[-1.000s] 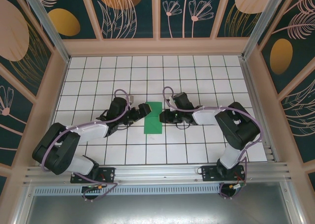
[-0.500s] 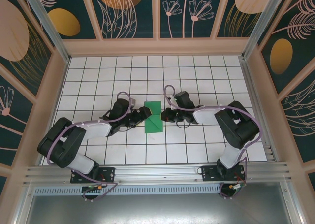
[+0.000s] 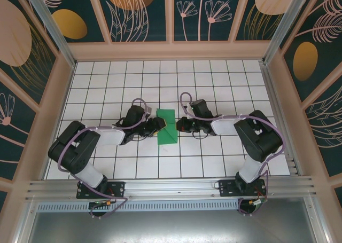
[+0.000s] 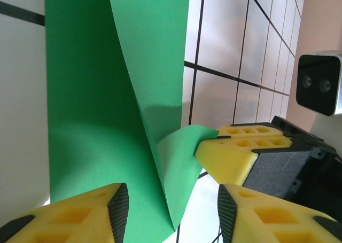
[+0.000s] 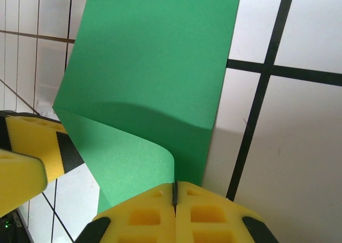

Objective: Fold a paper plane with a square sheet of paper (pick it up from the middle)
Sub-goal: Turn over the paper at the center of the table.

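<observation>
The square sheet of paper [image 3: 167, 130] is bright green and lies folded to a strip on the white tiles between the two arms. My right gripper [image 5: 173, 192] is shut on the paper's [image 5: 155, 67] right edge, which curls up off the table as a flap. In the left wrist view that raised flap of paper [image 4: 176, 163] runs to the right gripper's yellow fingers [image 4: 235, 155]. My left gripper [image 4: 171, 205] stands open around the near tip of the flap, its pads apart from the paper. From above, the left gripper [image 3: 158, 124] and right gripper [image 3: 178, 126] face each other across the sheet. The paper plane is still being folded.
The white grid table [image 3: 214, 88] is boxed in by wood-framed patterned walls [image 3: 171, 49]. An aluminium rail [image 3: 171, 187] runs along the near edge by the arm bases. The right wrist's camera [image 4: 319, 83] sits close behind the paper.
My left gripper has moved right up to the paper and its jaws have narrowed. The right gripper has shut on the paper's edge, and that side has lifted into a curled flap.
</observation>
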`<state>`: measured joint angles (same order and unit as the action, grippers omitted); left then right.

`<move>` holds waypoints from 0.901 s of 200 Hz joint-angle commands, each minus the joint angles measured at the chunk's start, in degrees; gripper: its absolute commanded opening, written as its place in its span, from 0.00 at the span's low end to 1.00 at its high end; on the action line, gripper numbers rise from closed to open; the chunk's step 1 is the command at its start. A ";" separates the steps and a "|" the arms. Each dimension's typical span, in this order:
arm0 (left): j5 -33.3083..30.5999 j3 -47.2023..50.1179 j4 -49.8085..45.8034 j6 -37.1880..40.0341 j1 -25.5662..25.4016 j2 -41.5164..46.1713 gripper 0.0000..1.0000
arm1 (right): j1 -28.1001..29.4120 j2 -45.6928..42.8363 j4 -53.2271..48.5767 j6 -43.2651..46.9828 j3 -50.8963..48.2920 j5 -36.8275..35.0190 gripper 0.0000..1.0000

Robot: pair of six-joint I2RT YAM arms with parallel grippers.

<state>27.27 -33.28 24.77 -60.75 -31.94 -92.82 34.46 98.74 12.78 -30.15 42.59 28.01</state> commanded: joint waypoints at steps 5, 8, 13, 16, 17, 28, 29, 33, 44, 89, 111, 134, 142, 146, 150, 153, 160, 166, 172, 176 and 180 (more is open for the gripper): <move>1.91 -2.37 1.69 3.02 -0.29 -2.08 0.48 | -0.43 -1.43 1.63 -0.24 -0.71 -0.10 0.04; 1.95 -2.59 1.47 3.34 -0.30 -2.32 0.48 | -0.42 -1.44 1.68 -0.26 -0.76 -0.14 0.04; 1.92 -3.02 1.08 4.01 -0.31 -2.85 0.47 | -0.37 -1.45 1.60 -0.26 -0.71 -0.07 0.04; 2.10 -3.26 0.95 4.39 -0.31 -3.08 0.47 | -0.38 -1.44 1.66 -0.26 -0.74 0.02 0.04; 2.14 -3.32 0.87 4.49 -0.31 -3.21 0.46 | -0.46 -1.40 1.65 -0.26 -0.70 0.07 0.04; 2.51 -3.92 1.00 5.79 -0.31 -4.14 0.44 | -0.46 -1.44 1.66 -0.41 -0.72 0.13 0.04; 2.56 -3.95 0.99 5.93 -0.31 -4.27 0.44 | -0.45 -1.44 1.65 -0.42 -0.69 0.12 0.04; 2.73 -4.11 1.15 6.43 -0.31 -4.61 0.43 | -0.47 -1.59 1.63 -0.43 -0.67 0.16 0.04; 3.57 -4.45 1.81 7.57 -0.36 -5.03 0.39 | -0.55 -1.70 1.39 -0.74 -0.63 0.20 0.06; 3.17 -5.21 1.11 12.76 -0.31 -7.46 0.28 | -2.14 -7.62 -1.35 -2.92 -1.03 -2.73 0.38; 2.16 -5.40 0.32 14.47 -0.30 -7.31 0.22 | -2.77 -11.72 -4.40 -2.38 -1.23 -6.41 0.49; 0.60 -5.94 -0.60 15.97 -0.24 -6.47 0.14 | -2.75 -15.86 -7.59 -1.52 -1.20 -10.63 0.56; -0.46 -6.34 -1.84 16.52 -0.30 -6.05 0.11 | -2.77 -17.24 -8.75 -1.49 -1.17 -12.33 0.59; -1.01 -6.61 -2.59 16.89 -0.31 -5.79 0.10 | -2.81 -18.06 -9.25 -1.49 -1.23 -13.16 0.61; -1.55 -6.74 -3.48 17.32 -0.31 -5.72 0.09 | -2.75 -18.81 -9.69 -1.50 -1.29 -13.90 0.62; -1.84 -6.91 -4.11 17.62 -0.30 -5.71 0.08 | -2.78 -19.37 -9.94 -1.53 -1.32 -14.37 0.63; -2.94 -7.30 -5.58 18.21 -0.27 -3.70 0.07 | -2.82 -20.77 -10.71 -1.49 -1.46 -15.48 0.65; -3.97 -7.63 -7.27 18.83 -0.31 -2.77 0.07 | -2.81 -21.91 -11.36 -1.49 -1.56 -16.61 0.67; -4.90 -8.07 -9.19 19.74 -0.31 -1.65 0.06 | -2.78 -23.05 -12.11 -1.49 -1.62 -17.73 0.70; -5.71 -8.47 -10.71 20.26 -0.30 -0.87 0.06 | -2.81 -23.84 -12.64 -1.61 -1.63 -18.66 0.74; -6.51 -8.87 -12.28 20.69 -0.28 -0.08 0.05 | -2.78 -24.65 -13.03 -1.73 -1.76 -19.67 0.78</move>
<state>25.74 -39.42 20.45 -44.80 -31.94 -98.06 31.86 78.67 4.43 -31.75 41.82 15.51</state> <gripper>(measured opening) 0.076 0.693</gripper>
